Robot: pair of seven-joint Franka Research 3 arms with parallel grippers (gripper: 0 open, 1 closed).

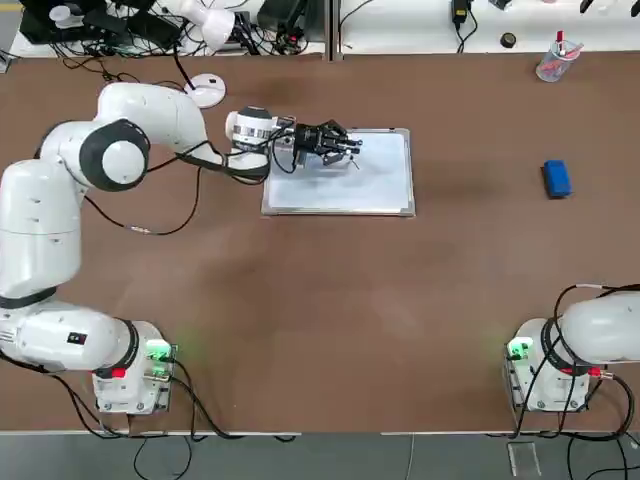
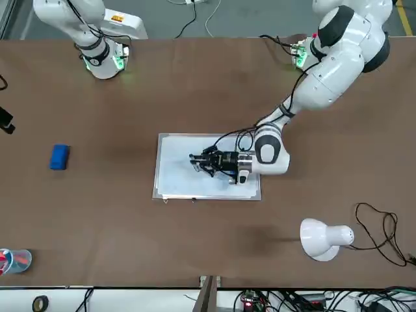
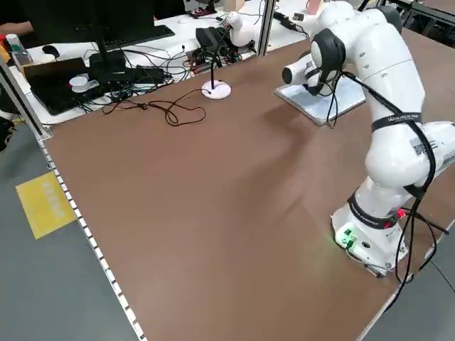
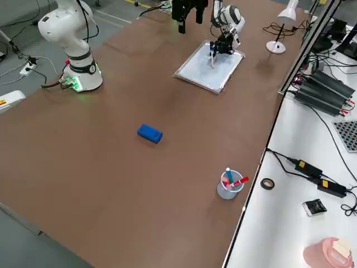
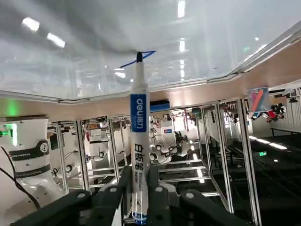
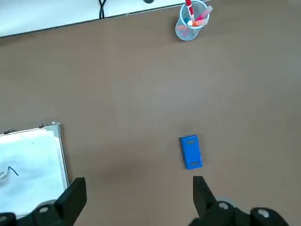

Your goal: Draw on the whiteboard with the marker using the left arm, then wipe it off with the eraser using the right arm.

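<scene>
The whiteboard (image 1: 382,186) lies flat at the table's far middle. My left gripper (image 1: 347,148) reaches over its left half, shut on the marker (image 5: 139,136). The marker's dark tip touches the whiteboard (image 5: 84,37) at the end of a short blue line (image 5: 143,57). In the front view the left gripper (image 2: 197,160) sits low over the whiteboard (image 2: 177,172). The blue eraser (image 1: 557,178) lies alone at the far right. My right gripper (image 6: 136,194) hangs open high above the table, with the eraser (image 6: 190,151) far below it.
A clear cup (image 1: 555,60) with red pens stands at the far right corner. A white desk lamp (image 2: 324,239) stands beyond the whiteboard's left side, its base (image 1: 207,91) on the table. Both arm bases sit at the near edge.
</scene>
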